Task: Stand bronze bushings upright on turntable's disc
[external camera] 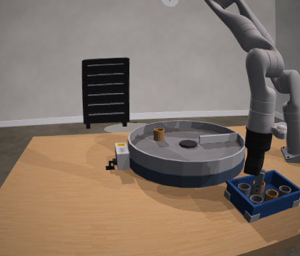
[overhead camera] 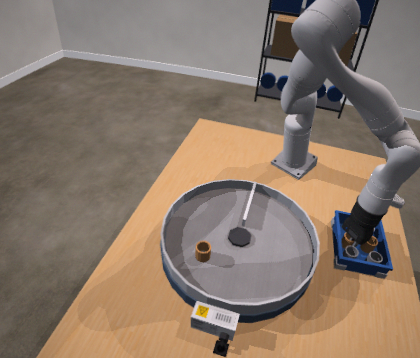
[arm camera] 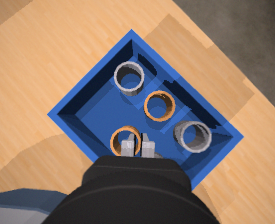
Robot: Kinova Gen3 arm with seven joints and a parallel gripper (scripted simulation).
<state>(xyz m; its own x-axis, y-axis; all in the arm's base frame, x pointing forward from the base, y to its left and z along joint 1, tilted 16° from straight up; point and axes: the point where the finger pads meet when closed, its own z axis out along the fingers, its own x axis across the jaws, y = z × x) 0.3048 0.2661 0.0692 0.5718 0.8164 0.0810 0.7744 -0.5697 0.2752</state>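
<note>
A bronze bushing's (arm camera: 123, 140) wall is pinched by the gripper (arm camera: 137, 146) inside the blue crate (arm camera: 73, 99), lower centre of the wrist view, flanked by a second bronze sleeve (arm camera: 159, 106) and three steel ones (arm camera: 129, 77). Another bronze bushing (overhead camera: 203, 251) is seen upright on the grey turntable disc (overhead camera: 267, 255), on a wooden table (overhead camera: 122, 280).
</note>
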